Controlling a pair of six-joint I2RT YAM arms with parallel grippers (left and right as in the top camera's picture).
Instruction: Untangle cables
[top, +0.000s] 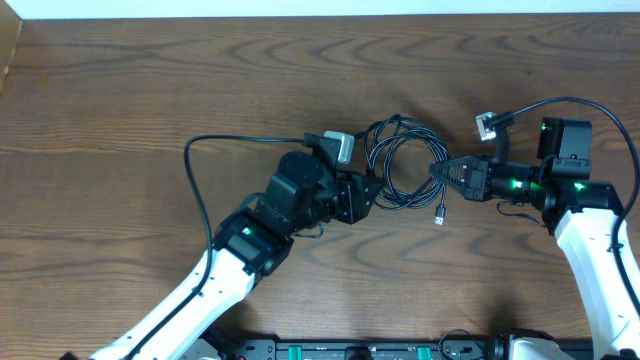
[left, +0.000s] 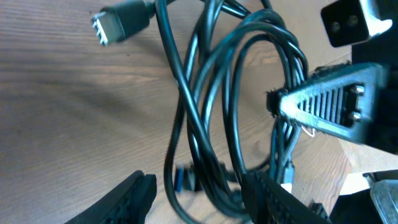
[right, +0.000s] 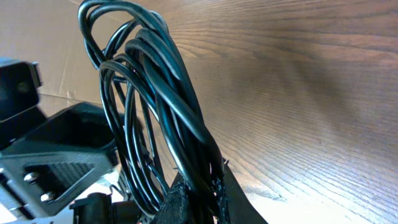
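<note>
The cables (top: 400, 165) are a loose coil of thin black cords in the middle of the table, between the two grippers. My right gripper (top: 437, 172) is shut on the coil's right side; the right wrist view shows the bundle (right: 143, 93) pinched between its fingertips (right: 186, 202). My left gripper (top: 372, 195) stands open at the coil's left edge. In the left wrist view, several strands (left: 205, 93) run between its spread fingers (left: 134, 196). A small dark plug (top: 440, 214) lies below the coil.
The wooden table's far edge (top: 320, 14) runs along the top of the overhead view. A thicker black arm cable (top: 195, 170) loops left of the left arm, and another (top: 610, 115) arcs over the right arm. A blue-tipped plug (left: 183, 179) lies near the left fingers.
</note>
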